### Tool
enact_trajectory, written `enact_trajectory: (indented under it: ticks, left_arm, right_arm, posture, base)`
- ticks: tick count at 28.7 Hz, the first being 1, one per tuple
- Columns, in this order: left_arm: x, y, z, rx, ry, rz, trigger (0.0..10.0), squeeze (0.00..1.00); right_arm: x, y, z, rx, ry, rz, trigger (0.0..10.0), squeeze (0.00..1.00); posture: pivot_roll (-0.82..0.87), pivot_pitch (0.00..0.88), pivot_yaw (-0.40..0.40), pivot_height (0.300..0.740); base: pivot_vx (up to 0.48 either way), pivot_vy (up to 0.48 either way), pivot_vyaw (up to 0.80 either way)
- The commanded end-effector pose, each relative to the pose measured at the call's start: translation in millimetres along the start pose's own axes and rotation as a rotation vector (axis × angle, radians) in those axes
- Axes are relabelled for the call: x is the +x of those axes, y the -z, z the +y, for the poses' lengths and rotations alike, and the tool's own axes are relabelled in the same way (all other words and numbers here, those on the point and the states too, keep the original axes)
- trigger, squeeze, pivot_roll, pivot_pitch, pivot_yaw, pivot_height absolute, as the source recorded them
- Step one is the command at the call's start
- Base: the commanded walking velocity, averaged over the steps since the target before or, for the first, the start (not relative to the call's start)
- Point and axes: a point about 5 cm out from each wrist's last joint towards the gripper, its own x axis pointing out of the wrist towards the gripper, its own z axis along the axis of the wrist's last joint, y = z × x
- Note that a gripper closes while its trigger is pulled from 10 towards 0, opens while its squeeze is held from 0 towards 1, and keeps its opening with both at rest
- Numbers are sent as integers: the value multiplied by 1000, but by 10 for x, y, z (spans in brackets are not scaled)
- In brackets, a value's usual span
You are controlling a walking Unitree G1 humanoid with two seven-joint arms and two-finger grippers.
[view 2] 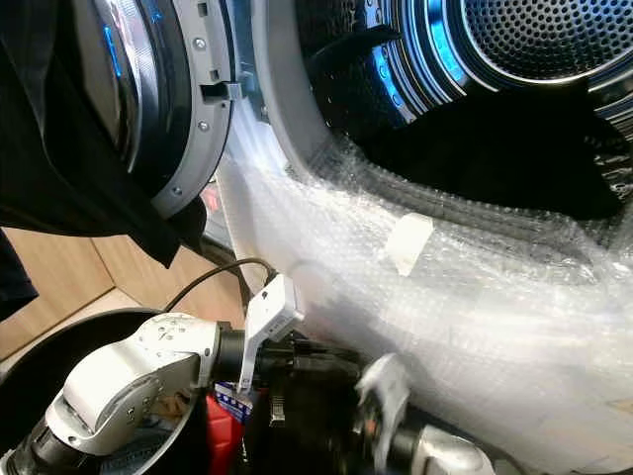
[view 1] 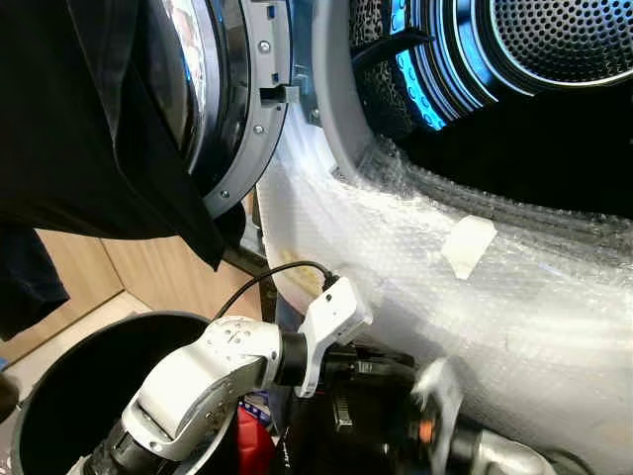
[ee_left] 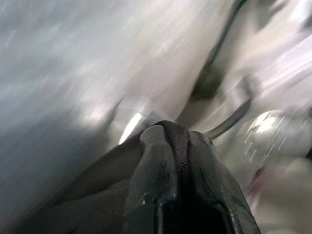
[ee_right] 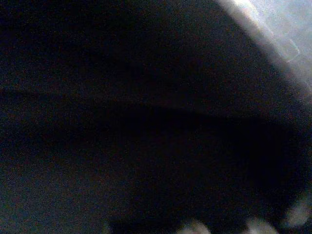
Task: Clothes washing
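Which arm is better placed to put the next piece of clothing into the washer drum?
Left, probably. The left end effector is already pinched on dark cloth, below the bubble-wrapped washer front. The right arm is low and blurred, its wrist view dark.

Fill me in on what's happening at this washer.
The robot stands close to a front-loading washing machine whose front is wrapped in bubble wrap. Its door hangs open, dark clothing lies in the drum, and another dark garment hangs at the left. The left pincer is shut on dark cloth, low beside the washer front.
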Motion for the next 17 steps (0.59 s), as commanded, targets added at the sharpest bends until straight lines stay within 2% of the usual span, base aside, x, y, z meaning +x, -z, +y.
enact_trajectory:
  ticks: [1,5,10,17]
  left_arm:
    - [-22,-187,-84,48,43,-61,0,0]
    - [-67,-219,-133,25,44,-98,0,0]
    - [-77,-227,-160,25,42,-102,0,0]
    - [-100,-240,-166,14,33,-96,0,0]
  right_arm:
    - [-175,-41,-228,39,152,-36,10000,0]
    - [-213,-7,-219,51,151,-37,10000,0]
    - [-268,-24,-86,48,31,-54,10000,0]
    - [-310,-79,9,59,-37,-91,10000,0]
  posture:
    - [147,57,7,740]
    - [151,54,1,740]
    - [150,52,3,740]
    - [146,51,5,740]
  base:
    - [0,0,0]
    - [0,0,0]
    - [0,0,0]
    - [0,0,0]
